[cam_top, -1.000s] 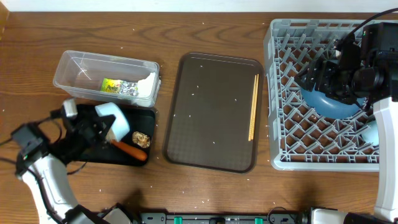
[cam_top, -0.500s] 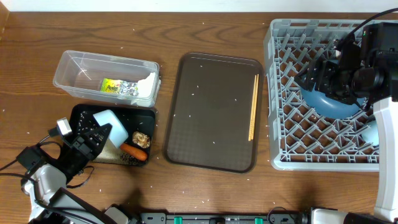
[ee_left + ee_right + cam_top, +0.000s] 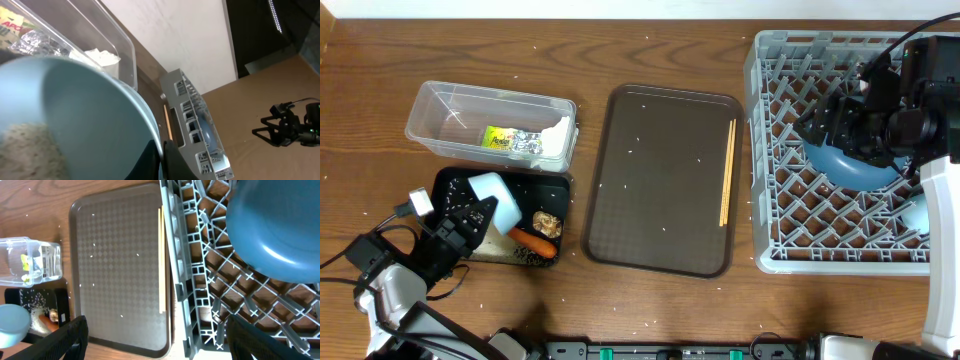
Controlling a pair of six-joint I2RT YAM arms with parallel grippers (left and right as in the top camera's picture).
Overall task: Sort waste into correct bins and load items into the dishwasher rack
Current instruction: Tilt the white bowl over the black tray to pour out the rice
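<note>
- A small blue-inside cup (image 3: 500, 196) is tilted over the shallow black tray (image 3: 548, 188), near the worktop's (image 3: 380, 60) front left corner. The left wrist view shows a pale, grainy patch inside it.
- The left end effector (image 3: 480, 213) is clamped together on the cup's rim.
- Also in the black tray are an orange carrot (image 3: 535, 242) and a brown food scrap (image 3: 548, 221), just beside each other, to the right of the cup.
- Just behind the tray stands a clear plastic tub (image 3: 440, 105) with a crumpled silvery-green-yellow wrapper (image 3: 510, 140) inside.
- In the middle lies a brown serving tray (image 3: 660, 180), dotted with white rice grains (image 3: 640, 139). Wooden chopsticks (image 3: 727, 172) lie along its right edge.
- To the right sits the grey dishwasher rack (image 3: 770, 150), with a blue bowl (image 3: 850, 168) inside.
- The right end effector (image 3: 156, 330) hangs over the rack beside the bowl, fingers spread wide apart, gripping nothing.
</note>
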